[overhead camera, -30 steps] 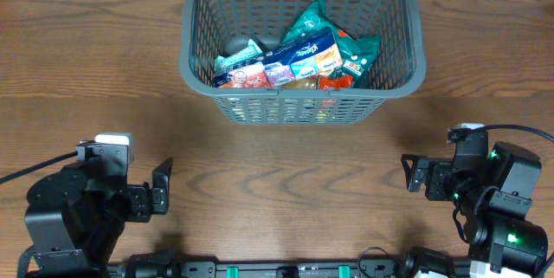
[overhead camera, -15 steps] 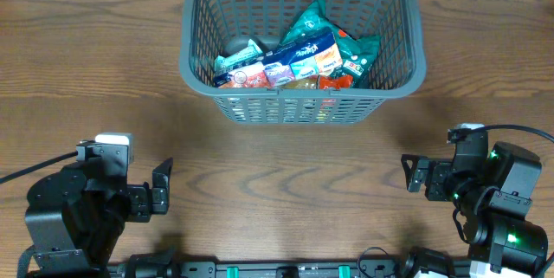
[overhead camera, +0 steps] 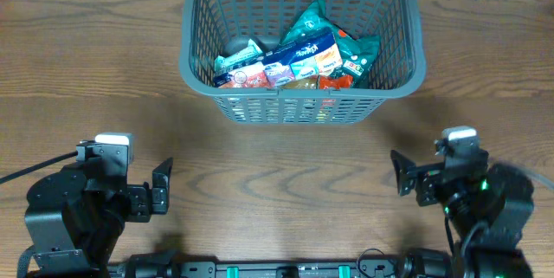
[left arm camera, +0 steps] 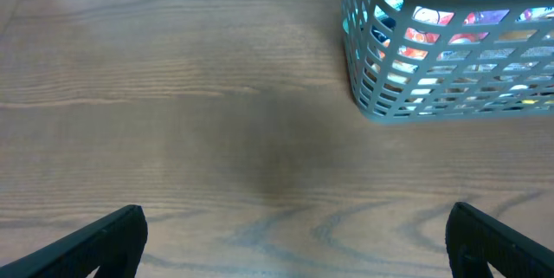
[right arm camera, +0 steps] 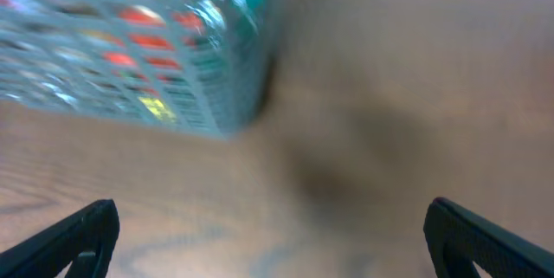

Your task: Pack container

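The container (overhead camera: 301, 105), a large dark grey lattice basket, stands at the back middle of the table and holds several colourful snack packets (overhead camera: 299, 60). It also shows in the left wrist view (left arm camera: 450, 96) and, blurred, in the right wrist view (right arm camera: 130, 61). My left gripper (overhead camera: 160, 189) is open and empty near the front left edge, well short of the container; its jaws show in the left wrist view (left arm camera: 299, 239). My right gripper (overhead camera: 401, 174) is open and empty at the front right; its jaws show in the right wrist view (right arm camera: 273, 235).
Brown wooden table (overhead camera: 286, 161) lies between the grippers and the container. A black rail with green clips (overhead camera: 286, 270) runs along the front edge.
My right arm has shifted left and turned slightly, and its wrist view is motion-blurred. The left arm, the container and the packets have not moved.
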You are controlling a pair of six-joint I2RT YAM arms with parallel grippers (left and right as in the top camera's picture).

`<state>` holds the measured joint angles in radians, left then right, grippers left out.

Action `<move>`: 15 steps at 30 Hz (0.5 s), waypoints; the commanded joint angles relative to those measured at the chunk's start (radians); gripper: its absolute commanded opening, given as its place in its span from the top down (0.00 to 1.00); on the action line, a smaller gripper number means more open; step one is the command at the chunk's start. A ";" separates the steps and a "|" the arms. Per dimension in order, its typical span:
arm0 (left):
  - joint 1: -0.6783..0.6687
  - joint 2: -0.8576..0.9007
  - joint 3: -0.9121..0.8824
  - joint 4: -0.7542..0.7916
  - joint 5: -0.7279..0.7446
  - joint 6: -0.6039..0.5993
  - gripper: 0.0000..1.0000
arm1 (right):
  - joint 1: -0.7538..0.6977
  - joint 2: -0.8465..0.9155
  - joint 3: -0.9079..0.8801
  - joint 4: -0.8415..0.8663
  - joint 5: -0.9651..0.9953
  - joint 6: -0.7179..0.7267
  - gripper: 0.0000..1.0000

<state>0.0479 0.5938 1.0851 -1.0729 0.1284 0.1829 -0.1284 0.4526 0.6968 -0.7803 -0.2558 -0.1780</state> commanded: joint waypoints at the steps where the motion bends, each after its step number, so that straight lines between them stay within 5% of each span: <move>1: 0.002 0.000 0.000 0.001 0.011 -0.009 0.01 | 0.070 -0.110 -0.082 0.077 -0.012 -0.045 0.01; 15: 0.002 0.000 0.000 0.001 0.011 -0.009 0.01 | 0.177 -0.379 -0.581 0.708 0.077 -0.048 0.01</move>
<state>0.0479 0.5938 1.0847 -1.0725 0.1284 0.1829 0.0338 0.1062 0.1867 -0.1219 -0.2333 -0.2192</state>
